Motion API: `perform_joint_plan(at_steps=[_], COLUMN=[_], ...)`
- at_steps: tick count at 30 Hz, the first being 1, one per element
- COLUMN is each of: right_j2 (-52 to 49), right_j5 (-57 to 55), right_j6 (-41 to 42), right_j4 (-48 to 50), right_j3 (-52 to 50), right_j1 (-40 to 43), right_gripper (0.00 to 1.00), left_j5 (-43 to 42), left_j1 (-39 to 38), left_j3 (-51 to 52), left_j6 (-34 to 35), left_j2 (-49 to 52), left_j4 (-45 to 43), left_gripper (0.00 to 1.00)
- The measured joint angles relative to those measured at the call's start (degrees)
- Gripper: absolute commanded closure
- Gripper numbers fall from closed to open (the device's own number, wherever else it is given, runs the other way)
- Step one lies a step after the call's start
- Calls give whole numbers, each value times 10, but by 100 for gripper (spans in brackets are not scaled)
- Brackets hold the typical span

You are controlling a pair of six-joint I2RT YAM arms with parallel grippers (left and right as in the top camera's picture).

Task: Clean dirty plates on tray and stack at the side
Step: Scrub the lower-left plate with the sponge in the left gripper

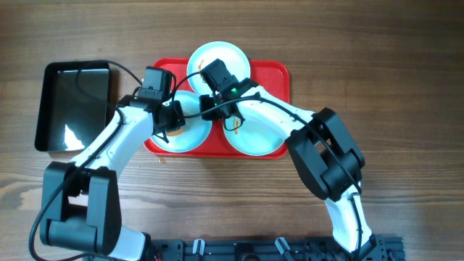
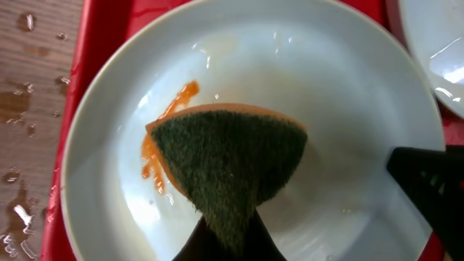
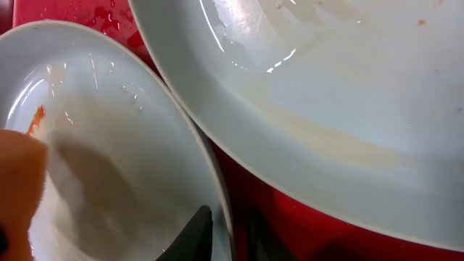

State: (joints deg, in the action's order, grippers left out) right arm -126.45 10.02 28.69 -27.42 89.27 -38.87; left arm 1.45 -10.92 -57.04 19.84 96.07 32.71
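- A black tray (image 1: 72, 105) is seen at the far left of the surface (image 1: 406, 72), apart from the red tray (image 1: 279, 80).
- Water drops are scattered on the surface beside the red tray's left edge.
- The left pincer (image 1: 172, 122) is closed on a sponge (image 2: 232, 159), green side up.
- The left plate (image 2: 326, 80) lies in the red tray's left part, directly under that pincer. The sponge is laid on its middle, touching an orange smear (image 2: 174, 98).
- The right pincer (image 3: 223, 235) is set at the left plate's right rim, with one finger inside the rim and one outside. Whether the rim is clamped cannot be told.
- The top plate (image 1: 219, 58) overhangs the red tray's far edge, just beyond both pincers.
- The right plate (image 1: 257, 138) lies in the tray's right part, just right of the right pincer.
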Motion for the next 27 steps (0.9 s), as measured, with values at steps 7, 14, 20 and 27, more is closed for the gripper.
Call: perform_joint_plan(at_steps=[7,14,20,27], right_j2=[0,0,0,0], right_j5=[0,0,0,0], right_j6=[0,0,0,0], right_j4=[0,0,0,0], right_j3=[0,0,0,0], right_j1=[0,0,0,0], right_gripper=[81,81,81,81], left_j5=[-13,-38,-50,-59], left_j1=[0,0,0,0], left_j3=[29,59,62,62], left_j6=[0,2,2,2], left_j2=[0,0,0,0], left_j4=[-40,-85,-98,-99], left_gripper=[96,81,80,77])
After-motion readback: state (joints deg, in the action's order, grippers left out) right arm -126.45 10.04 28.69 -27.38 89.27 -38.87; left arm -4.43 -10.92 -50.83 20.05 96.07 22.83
